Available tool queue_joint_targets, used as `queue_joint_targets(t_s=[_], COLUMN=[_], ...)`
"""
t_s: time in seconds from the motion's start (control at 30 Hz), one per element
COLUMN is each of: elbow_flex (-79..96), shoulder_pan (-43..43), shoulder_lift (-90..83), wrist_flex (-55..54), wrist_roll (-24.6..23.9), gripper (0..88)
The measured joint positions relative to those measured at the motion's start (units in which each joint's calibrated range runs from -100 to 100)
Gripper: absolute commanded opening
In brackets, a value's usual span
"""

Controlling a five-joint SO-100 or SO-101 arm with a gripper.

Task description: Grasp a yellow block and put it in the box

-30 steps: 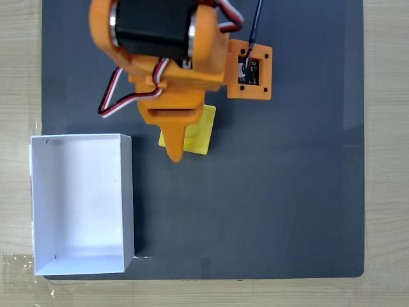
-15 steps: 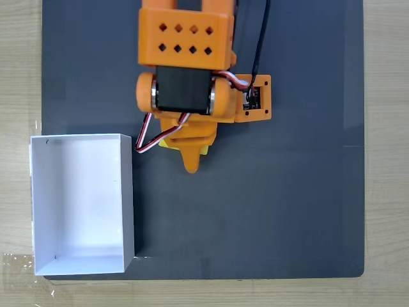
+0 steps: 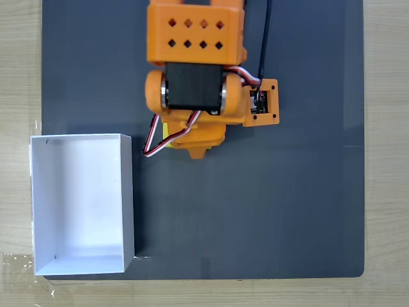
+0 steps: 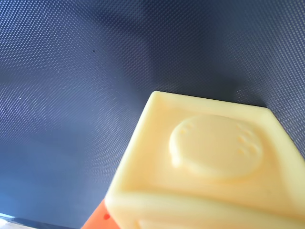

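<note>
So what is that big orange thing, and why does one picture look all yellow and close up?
The orange thing is a robot arm, seen from a camera that looks straight down on it. At its tip is a gripper, a claw with two fingers. The arm stands over a dark mat on a wooden table. To the left in this fixed view sits a white box with nothing in it.

The other picture comes from a little camera that rides on the arm's wrist, so it sees things from very near. The big yellow shape is the yellow block, with a round bump on top. From above just a yellow sliver peeks out beneath the arm. An orange bit of the gripper touches the block's lower corner, but I cannot tell whether the claw has closed on it.
</note>
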Motion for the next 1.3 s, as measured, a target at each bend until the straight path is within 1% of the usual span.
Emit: queue_joint_targets(t_s=[0.33, 0.57, 0.67, 0.77, 0.83, 0.9, 1.07, 1.17, 1.3], elbow_flex=[-0.72, -1.99, -5.6, -8.04, -8.67, -8.85, -8.85, -9.12, -9.21], shoulder_pan=[-0.27, -5.58, -6.12, -5.76, -2.97, -0.63, 8.82, 13.95, 17.27], shoulder_lift=[-1.94, -12.39, -17.19, -21.15, -24.19, -25.45, -25.45, -22.76, -16.01], wrist_flex=[0.52, 0.52, -0.61, -4.07, -8.74, -11.16, -21.55, -25.79, -30.12], wrist_roll=[0.26, 0.32, 0.32, 0.37, 0.37, 0.37, 0.48, 0.48, 0.48], gripper=[21.7, 21.5, 21.1, 21.1, 21.1, 21.4, 21.7, 21.7, 21.7])
